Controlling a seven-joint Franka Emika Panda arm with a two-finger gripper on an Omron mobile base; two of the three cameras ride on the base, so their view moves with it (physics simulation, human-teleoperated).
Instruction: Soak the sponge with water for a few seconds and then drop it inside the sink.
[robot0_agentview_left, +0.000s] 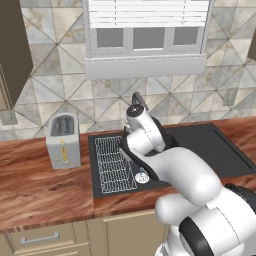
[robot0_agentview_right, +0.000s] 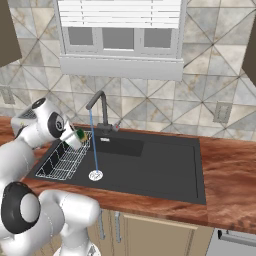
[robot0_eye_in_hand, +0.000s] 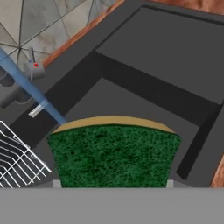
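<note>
The gripper (robot0_agentview_right: 81, 135) is closed on the sponge (robot0_agentview_right: 82, 134), holding it in the air above the left part of the sink (robot0_agentview_right: 165, 170), over the near end of the white wire rack (robot0_agentview_right: 62, 162) and just to the left of the water (robot0_agentview_right: 93, 145). From the right base view the sponge shows as a small green and yellow patch at the end of the arm, close beside the thin pale-blue stream but apart from it as far as can be told (the gap is very narrow at this size). The stream falls straight from the spout of the dark faucet (robot0_agentview_right: 100, 107) down to the round silver drain (robot0_agentview_right: 95, 175) on the floor of the basin. In the hand view the sponge (robot0_eye_in_hand: 113, 151) sits across the lower middle, its green face toward the camera and a thin yellow layer along its far edge, with the stream (robot0_eye_in_hand: 30, 87) passing at a slant to its upper left and the rack (robot0_eye_in_hand: 17, 159) at the lower left. The dark floor and walls of the sink (robot0_eye_in_hand: 166, 52) lie beyond it. In the left base view the arm covers the hand and the sponge; the rack (robot0_agentview_left: 114, 165) lies in the left side of the sink (robot0_agentview_left: 210, 145), with the drain (robot0_agentview_left: 142, 177) just right of it. A silver toaster (robot0_agentview_left: 63, 141) stands on the wooden counter (robot0_agentview_left: 40, 190) to the left of the sink, well apart from the rack.
</note>
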